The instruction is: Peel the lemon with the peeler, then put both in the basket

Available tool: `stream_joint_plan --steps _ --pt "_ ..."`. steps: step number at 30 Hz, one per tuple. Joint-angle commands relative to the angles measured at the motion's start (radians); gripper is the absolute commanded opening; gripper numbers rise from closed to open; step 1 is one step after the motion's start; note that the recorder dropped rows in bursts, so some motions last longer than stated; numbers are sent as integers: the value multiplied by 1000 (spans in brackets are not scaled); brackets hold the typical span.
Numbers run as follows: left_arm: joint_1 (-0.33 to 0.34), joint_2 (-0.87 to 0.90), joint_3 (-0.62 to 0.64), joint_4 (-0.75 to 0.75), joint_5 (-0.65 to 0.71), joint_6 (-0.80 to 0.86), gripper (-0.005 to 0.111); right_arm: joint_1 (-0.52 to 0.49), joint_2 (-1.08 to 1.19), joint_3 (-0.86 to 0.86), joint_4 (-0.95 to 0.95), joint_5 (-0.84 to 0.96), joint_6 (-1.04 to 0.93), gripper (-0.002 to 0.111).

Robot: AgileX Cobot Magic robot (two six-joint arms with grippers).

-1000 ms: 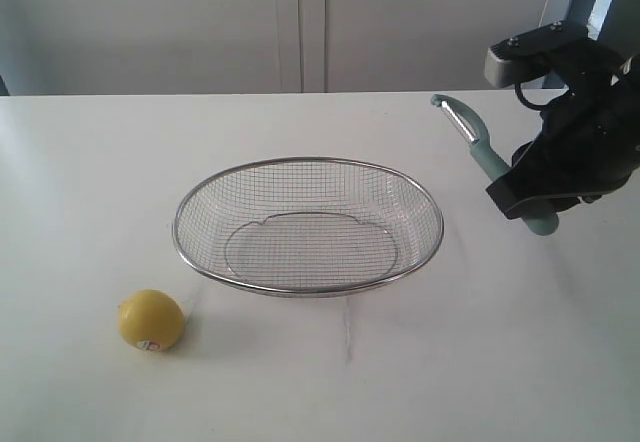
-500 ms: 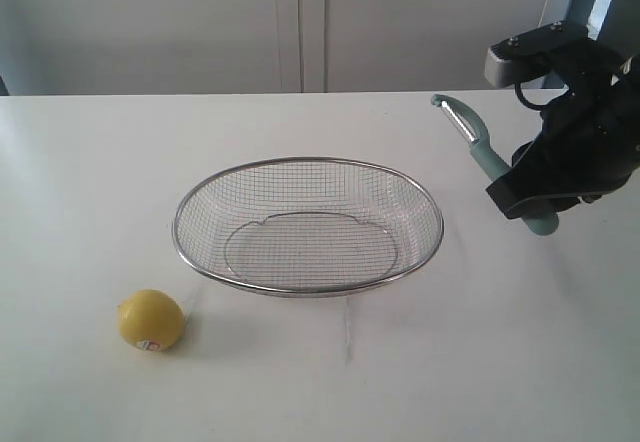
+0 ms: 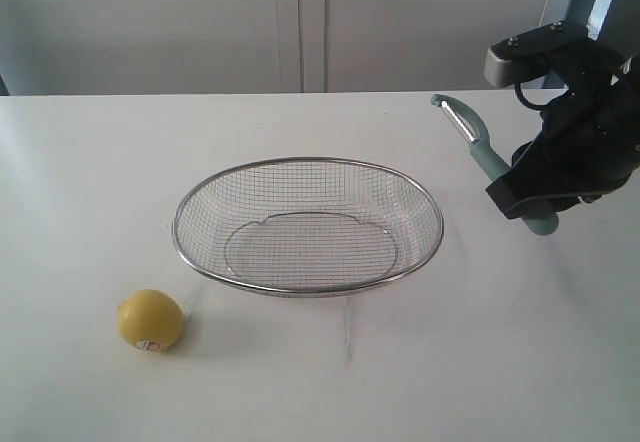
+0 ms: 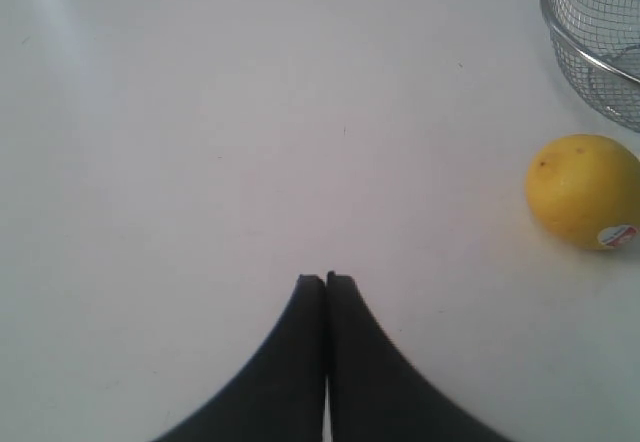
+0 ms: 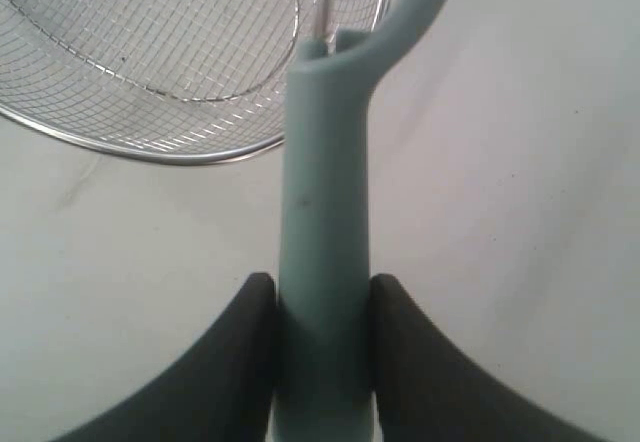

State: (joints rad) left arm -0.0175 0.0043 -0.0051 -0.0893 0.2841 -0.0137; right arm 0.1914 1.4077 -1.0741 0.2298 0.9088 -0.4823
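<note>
Right jaws clenched on the peeler, gripping the teal handle near its butt end; wrist view shows the handle squeezed btwn both pads. Peeler is held off the worktop, just right of the basket. Its long axis runs diagonal: butt low and toward the front, blade head up and toward the back-left in ext. view, well above the basket's far rim.

Left jaws pressed tight together, nothing in them, over bare worktop. Left arm itself doesn't show in ext. view.

Lemon sits on the worktop front-left of the basket, near it but not touching, sticker low on the camera side. Skin looks whole, so peeling not yet begun; basket empty. Task looks to be at an early stage: tool in hand, fruit not.

Key relation: lemon and peeler are on opposite sides of the basket, well apart. Left arm is clearly the nearer one to the lemon. In left wrist view the lemon isn't in line w/ the closed tips; it lies off to one side, toward the basket's rim. So prob. next: left jaws must open first, then swing over to the lemon. Round fruit, so it may roll if nudged off-centre.
</note>
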Motion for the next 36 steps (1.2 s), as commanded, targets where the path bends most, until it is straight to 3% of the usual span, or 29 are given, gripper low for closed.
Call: stream_joint_plan --steps 1,7,25,36 --pt "-8 -4 5 -11 -5 -9 0 -1 -9 5 8 -13 -11 0" --pt "-8 -4 5 -11 -65 -9 0 -1 -9 5 8 -18 -11 0" --pt "-8 -4 5 -11 -614 -9 0 -1 -9 5 8 -18 -11 0" --pt "-8 -4 5 -11 -630 -9 0 -1 -9 5 8 -18 -11 0"
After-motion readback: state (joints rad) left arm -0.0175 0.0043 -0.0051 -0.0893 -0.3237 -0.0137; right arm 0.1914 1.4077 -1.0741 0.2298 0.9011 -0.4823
